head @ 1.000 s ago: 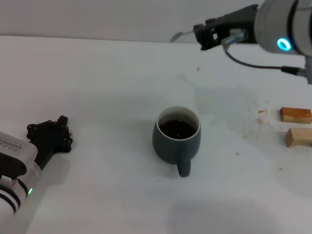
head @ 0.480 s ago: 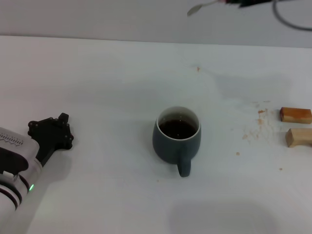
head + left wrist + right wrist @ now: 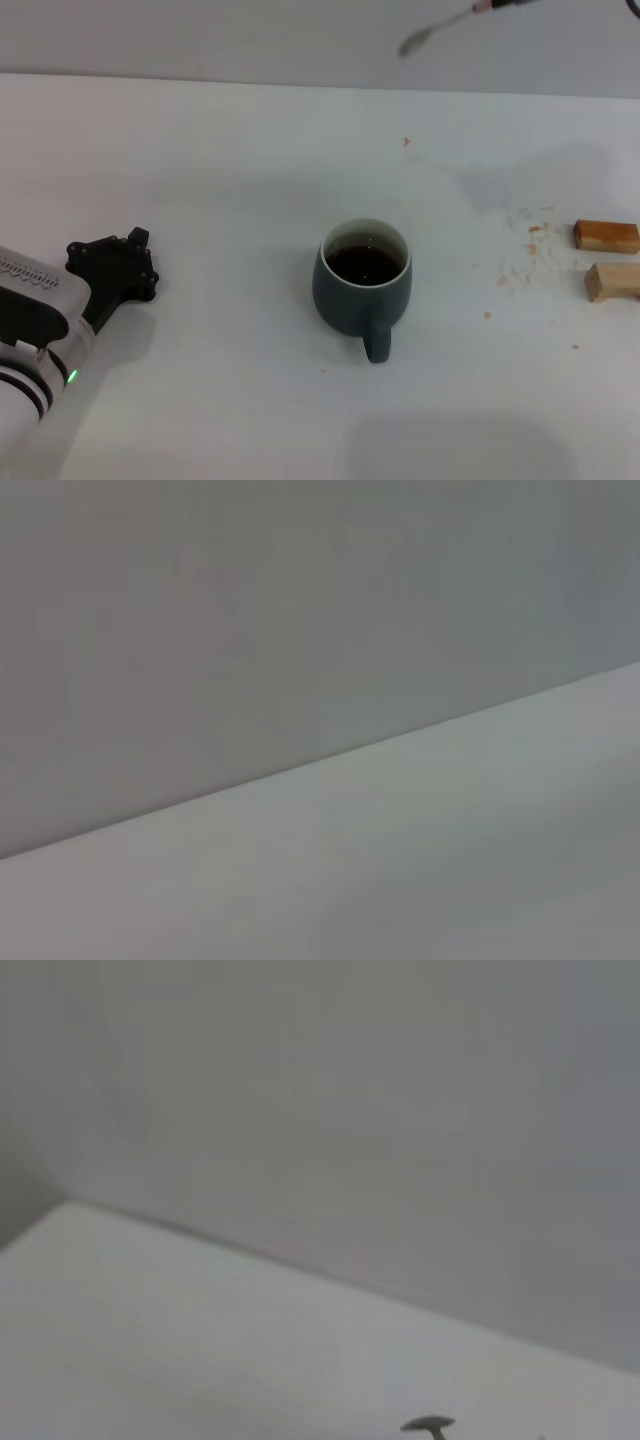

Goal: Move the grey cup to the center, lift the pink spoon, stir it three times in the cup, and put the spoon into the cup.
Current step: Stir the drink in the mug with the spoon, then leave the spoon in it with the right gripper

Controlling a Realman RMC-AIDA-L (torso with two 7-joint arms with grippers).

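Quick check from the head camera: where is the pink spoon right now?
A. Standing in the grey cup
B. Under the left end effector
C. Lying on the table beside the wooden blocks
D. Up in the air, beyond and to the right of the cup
D: the pink spoon hangs high at the frame's top edge, clear of the grey cup, bowl end pointing down-left.

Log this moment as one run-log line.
thin pink-handled spoon: aloft, top edge | squat blue-grey mug: center, dark liquid | left gripper: parked on table

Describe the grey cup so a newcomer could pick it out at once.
Start at the white table and look to its middle, well left of two tan wooden blocks. The grey cup is the only rounded vessel there: dark blue-grey, pale-rimmed, holding dark liquid, handle toward the robot.
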